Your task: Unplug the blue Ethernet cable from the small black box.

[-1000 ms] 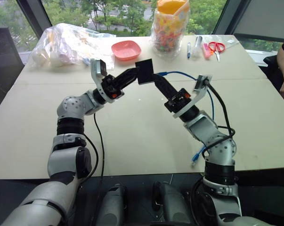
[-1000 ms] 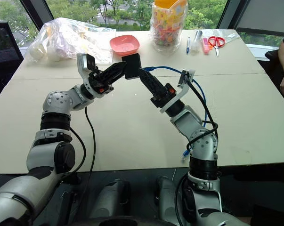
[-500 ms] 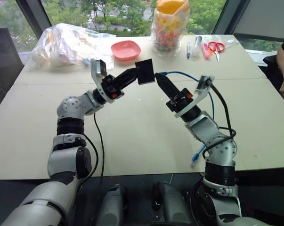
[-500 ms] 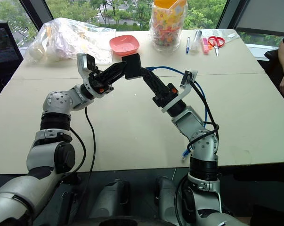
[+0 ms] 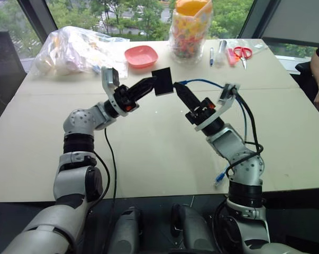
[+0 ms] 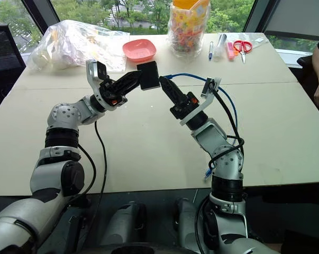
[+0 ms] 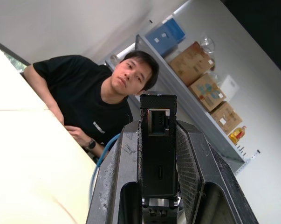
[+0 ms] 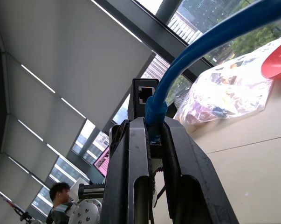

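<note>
Room round the jaws

Bare table (image 5: 148,143) below both grippers, open air w/ small gap betw their tips; pink bowl (image 5: 141,55), plastic bag (image 5: 77,50), snack jar (image 5: 190,32) beyond, well apart.

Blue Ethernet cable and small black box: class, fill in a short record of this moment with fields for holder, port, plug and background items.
Box holder: left gripper, shut on the small black box, held above the table
Port: one empty in the left wrist view
Plug holder: right gripper, shut on the blue Ethernet cable near its plug
Plug: still in the box, on the side facing the right gripper
Background: pink bowl, scissors, candy jar
</note>
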You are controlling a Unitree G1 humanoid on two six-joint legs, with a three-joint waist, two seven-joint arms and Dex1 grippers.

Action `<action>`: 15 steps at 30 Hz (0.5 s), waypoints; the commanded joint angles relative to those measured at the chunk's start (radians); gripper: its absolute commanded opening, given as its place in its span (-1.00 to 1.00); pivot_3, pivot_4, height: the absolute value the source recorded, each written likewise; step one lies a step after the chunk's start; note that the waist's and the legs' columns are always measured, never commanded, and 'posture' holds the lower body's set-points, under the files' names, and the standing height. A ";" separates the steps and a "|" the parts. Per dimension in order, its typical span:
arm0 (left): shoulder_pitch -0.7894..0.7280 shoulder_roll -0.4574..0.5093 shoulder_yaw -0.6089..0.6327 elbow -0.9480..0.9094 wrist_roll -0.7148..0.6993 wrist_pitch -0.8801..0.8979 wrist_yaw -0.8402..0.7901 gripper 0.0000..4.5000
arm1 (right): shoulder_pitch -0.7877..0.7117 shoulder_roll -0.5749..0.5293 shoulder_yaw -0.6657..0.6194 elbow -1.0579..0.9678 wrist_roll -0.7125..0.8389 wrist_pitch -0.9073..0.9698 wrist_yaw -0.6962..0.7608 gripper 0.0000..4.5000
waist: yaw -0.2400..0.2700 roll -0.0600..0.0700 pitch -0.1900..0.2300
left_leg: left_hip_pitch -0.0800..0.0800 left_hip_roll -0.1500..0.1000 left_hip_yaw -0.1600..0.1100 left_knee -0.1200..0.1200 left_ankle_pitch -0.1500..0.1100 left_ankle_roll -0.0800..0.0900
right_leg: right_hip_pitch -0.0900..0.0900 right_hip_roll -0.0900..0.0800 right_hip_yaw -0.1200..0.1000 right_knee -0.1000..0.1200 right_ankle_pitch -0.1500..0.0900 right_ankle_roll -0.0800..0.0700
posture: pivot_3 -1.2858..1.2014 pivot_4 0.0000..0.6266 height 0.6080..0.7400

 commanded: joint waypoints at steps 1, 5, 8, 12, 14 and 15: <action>-0.012 0.007 0.002 -0.031 -0.020 -0.002 -0.012 -0.81 | -0.003 -0.010 0.001 -0.005 -0.024 -0.016 -0.006 -0.98 | 0.000 0.000 0.000 | 0.000 0.000 0.000 0.000 0.000 0.000 | 0.000 0.000 0.000 0.000 0.000 0.000 | 0.03 -0.52 1.00; -0.014 0.049 0.022 -0.005 -0.007 -0.026 -0.008 -0.81 | 0.001 -0.039 -0.033 0.018 -0.069 -0.053 -0.026 -0.98 | 0.000 0.000 0.000 | 0.000 0.000 0.000 0.000 0.000 0.000 | 0.000 0.000 0.000 0.000 0.000 0.000 | 0.03 -0.52 1.00; -0.022 0.084 0.041 0.023 -0.006 -0.041 -0.007 -0.81 | -0.003 -0.070 -0.063 0.041 -0.094 -0.078 -0.035 -0.98 | 0.000 0.000 0.000 | 0.000 0.000 0.000 0.000 0.000 0.000 | 0.000 0.000 0.000 0.000 0.000 0.000 | 0.03 -0.52 1.00; -0.038 0.141 0.062 0.067 0.000 -0.065 -0.018 -0.81 | -0.028 -0.134 -0.114 0.094 -0.121 -0.106 -0.041 -0.98 | 0.000 0.000 0.000 | 0.000 0.000 0.000 0.000 0.000 0.000 | 0.000 0.000 0.000 -0.001 0.000 0.000 | 0.03 -0.52 1.00; -0.045 0.154 0.065 0.081 0.004 -0.078 -0.021 -0.81 | -0.050 -0.163 -0.133 0.125 -0.137 -0.118 -0.038 -0.98 | 0.000 0.000 0.000 | -0.001 0.000 0.000 0.000 0.000 0.000 | -0.001 0.000 0.000 -0.001 0.000 0.000 | 0.03 -0.52 1.00; -0.047 0.155 0.067 0.084 0.005 -0.082 -0.021 -0.81 | -0.061 -0.173 -0.140 0.140 -0.142 -0.121 -0.034 -0.98 | 0.001 0.000 0.000 | 0.000 0.000 0.001 -0.001 0.000 0.000 | -0.001 0.000 0.000 -0.001 0.000 0.000 | 0.03 -0.52 1.00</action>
